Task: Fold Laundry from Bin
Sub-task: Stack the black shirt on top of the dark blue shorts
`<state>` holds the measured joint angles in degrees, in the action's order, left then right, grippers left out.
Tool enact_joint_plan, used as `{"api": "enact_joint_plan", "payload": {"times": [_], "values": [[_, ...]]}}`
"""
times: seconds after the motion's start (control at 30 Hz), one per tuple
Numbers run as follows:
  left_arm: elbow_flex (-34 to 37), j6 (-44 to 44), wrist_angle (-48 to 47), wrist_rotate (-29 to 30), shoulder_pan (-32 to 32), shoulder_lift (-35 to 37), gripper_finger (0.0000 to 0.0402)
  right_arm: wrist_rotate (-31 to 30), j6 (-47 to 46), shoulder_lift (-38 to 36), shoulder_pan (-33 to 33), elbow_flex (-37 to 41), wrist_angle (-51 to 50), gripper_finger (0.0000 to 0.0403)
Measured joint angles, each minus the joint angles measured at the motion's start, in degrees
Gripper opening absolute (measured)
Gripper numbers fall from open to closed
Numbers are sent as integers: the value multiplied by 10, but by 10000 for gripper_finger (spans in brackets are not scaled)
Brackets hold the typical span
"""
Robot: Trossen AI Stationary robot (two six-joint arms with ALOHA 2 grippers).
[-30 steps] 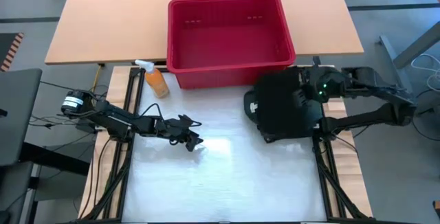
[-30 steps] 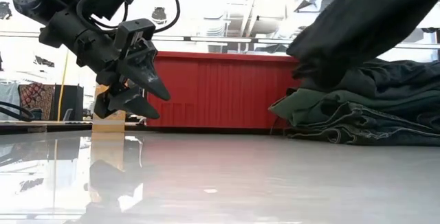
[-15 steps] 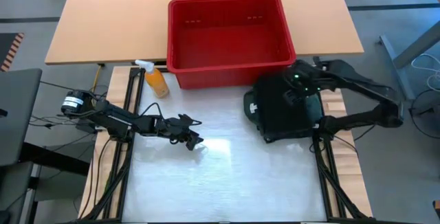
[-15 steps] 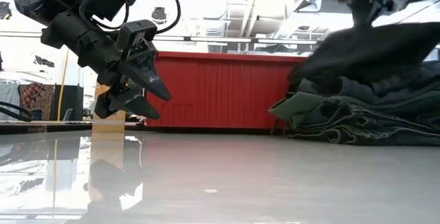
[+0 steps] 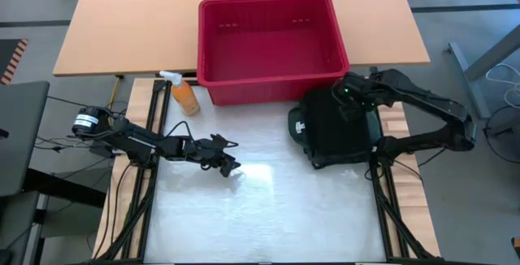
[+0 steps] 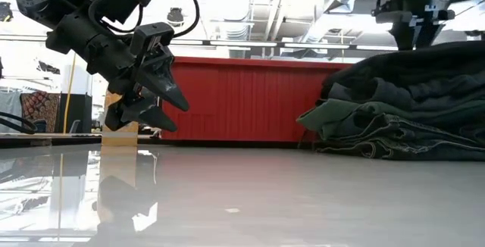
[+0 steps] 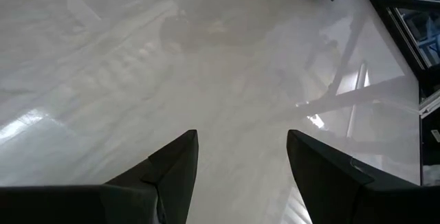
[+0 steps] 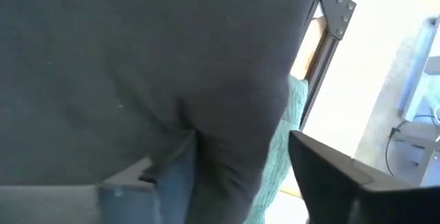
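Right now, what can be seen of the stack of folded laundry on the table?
The laundry stack sits at the right side of the pale work surface, just in front of the red bin. It is soft cloth: a black garment on top, charcoal layers under it, a dark green piece in the middle, and dark denim at the bottom, its folded edges facing left in the low view. A small pale label shows at its left edge. The right gripper, open, hangs just above the top layer.

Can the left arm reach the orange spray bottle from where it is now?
Probably yes: the left tool hangs open above bare table, and nothing stands between it and the spray bottle.
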<state>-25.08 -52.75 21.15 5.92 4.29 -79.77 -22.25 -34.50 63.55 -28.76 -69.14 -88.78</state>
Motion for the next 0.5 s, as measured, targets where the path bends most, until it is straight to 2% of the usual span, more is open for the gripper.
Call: {"api": "enact_joint_plan", "payload": {"times": [0.17, 0.3, 0.5], "values": [[0, 0, 0, -5, 0, 0, 212, 21, 0, 12, -13, 43, 12, 308], [0, 0, 0, -5, 2, 0, 212, 66, 8, 14, -21, 123, 76, 311], [0, -5, 0, -27, 3, 0, 212, 104, -39, 13, 18, 218, 198, 309]]}}
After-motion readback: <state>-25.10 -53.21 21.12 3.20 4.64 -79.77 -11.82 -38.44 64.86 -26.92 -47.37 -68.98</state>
